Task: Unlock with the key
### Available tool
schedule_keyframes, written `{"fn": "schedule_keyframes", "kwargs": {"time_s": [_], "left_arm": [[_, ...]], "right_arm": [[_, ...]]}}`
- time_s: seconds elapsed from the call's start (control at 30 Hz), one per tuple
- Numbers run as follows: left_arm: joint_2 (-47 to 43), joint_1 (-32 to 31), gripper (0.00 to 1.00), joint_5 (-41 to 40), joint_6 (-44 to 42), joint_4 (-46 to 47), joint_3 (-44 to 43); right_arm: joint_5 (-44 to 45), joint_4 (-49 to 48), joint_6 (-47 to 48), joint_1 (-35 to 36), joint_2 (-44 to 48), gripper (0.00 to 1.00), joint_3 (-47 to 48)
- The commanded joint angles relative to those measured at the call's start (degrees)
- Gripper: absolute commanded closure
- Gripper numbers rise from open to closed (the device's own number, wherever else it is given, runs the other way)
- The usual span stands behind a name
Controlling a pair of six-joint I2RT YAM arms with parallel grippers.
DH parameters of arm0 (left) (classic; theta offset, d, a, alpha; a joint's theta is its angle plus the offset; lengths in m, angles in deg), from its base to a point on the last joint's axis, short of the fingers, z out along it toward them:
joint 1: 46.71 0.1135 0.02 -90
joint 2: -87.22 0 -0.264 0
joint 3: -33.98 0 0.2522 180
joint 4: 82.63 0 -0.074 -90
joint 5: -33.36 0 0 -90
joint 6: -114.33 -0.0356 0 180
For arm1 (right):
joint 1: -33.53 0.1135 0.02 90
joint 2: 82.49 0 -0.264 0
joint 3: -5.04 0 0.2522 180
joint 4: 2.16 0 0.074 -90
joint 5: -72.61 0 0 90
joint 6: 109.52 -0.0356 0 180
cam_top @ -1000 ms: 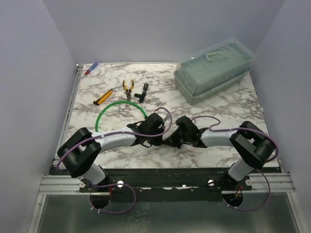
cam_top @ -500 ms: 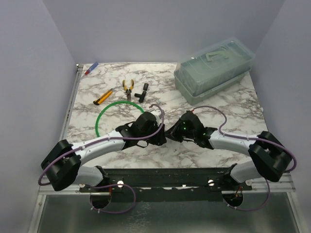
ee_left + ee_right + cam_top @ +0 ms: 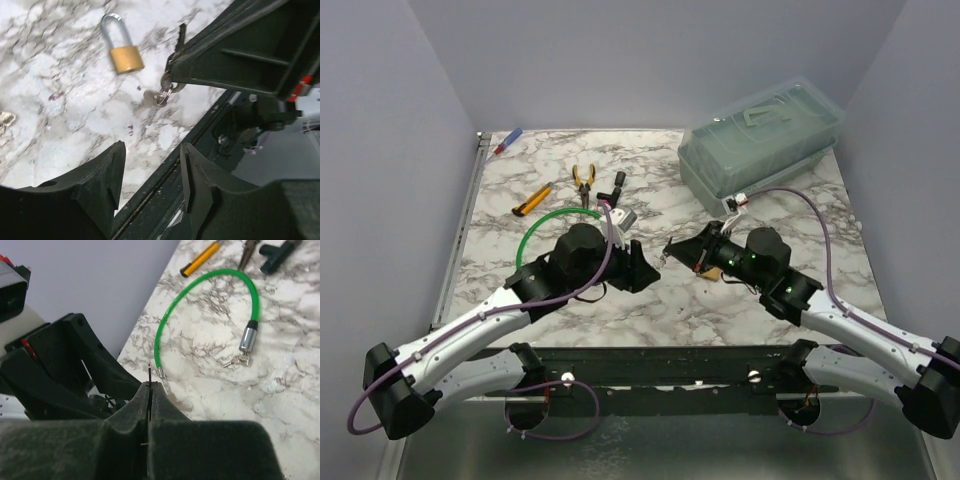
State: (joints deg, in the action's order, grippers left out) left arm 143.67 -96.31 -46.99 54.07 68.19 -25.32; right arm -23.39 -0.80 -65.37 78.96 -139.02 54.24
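My right gripper and my left gripper sit nearly tip to tip in the top view. The padlock shows as a brass patch under my right wrist, behind those fingertips.

Left wrist view: left jaws spread, empty. Right fingers pinch the key, blade up, ring dangling. The padlock lies below, up-left in view, shackle pointing away.

Right wrist view: fingers pressed together on the edge-on blade, green cord beyond.

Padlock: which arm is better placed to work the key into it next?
Likely right. The right gripper is shut on the key, its tip well above the brass padlock lying on the table. The left gripper is open and empty, set back.
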Motion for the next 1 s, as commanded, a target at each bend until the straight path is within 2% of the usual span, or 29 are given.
{"fn": "schedule_keyframes", "kwargs": {"time_s": [0.0,0.33,0.57,0.97], "left_arm": [[-5.0,0.3,0.48,5.6,-1.3,1.1,-2.7],[-9.1,0.3,0.5,7.5,1.4,12.3,-0.9],[-9.6,0.3,0.56,6.2,4.9,21.2,1.6],[-8.0,0.3,0.63,9.7,7.6,27.4,2.8]], "right_arm": [[-6.3,0.0,10.7,0.4,3.5,1.0,3.1],[-15.6,-3.8,10.5,0.4,6.4,1.0,5.9],[-16.0,-5.2,8.6,0.4,8.0,1.0,6.3],[-16.2,-8.7,6.3,0.4,9.3,1.0,4.8]]}}
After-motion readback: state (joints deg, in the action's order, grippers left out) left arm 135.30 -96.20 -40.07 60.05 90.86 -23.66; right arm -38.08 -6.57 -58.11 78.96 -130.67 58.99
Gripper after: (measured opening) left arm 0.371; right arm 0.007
